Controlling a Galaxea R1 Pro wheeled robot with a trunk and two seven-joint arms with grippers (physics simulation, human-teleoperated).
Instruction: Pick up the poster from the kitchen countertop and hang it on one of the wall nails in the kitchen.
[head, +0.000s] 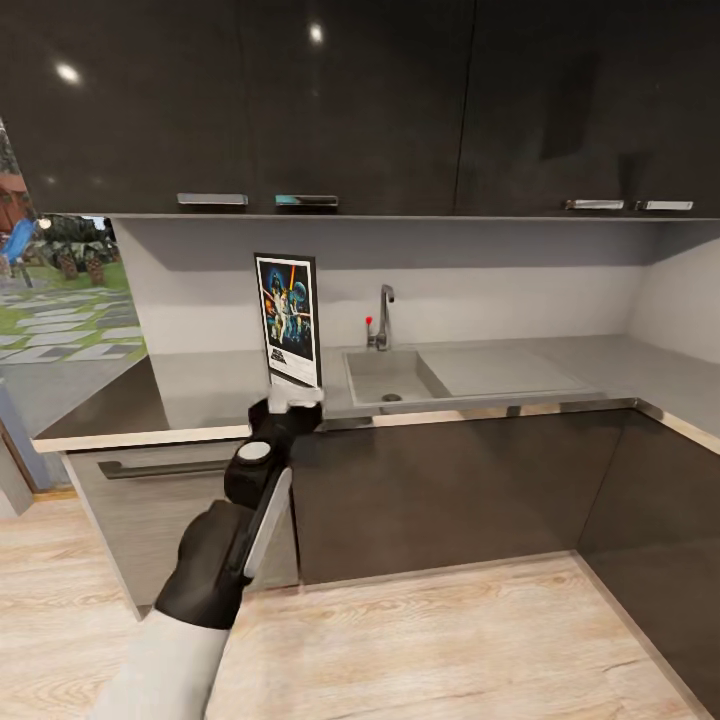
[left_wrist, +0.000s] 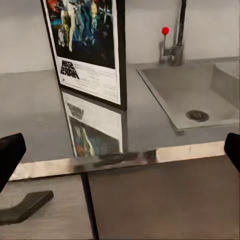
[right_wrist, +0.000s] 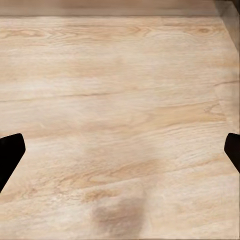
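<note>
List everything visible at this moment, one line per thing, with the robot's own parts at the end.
poster: one, black frame, white border, dark blue picture, standing upright on the countertop left of the sink.
countertop: one, grey, running along the wall and round the right corner.
sink: one, grey, built into the countertop.
tap: one, chrome with a red knob, behind the sink.
upper cabinets: a row, glossy black, with metal handles.
lower cabinets: dark fronts, one grey front at left.
floor: light wood.
left gripper: one, black, open, at the countertop edge before the poster.
right gripper: black fingertips apart, over the floor.
</note>
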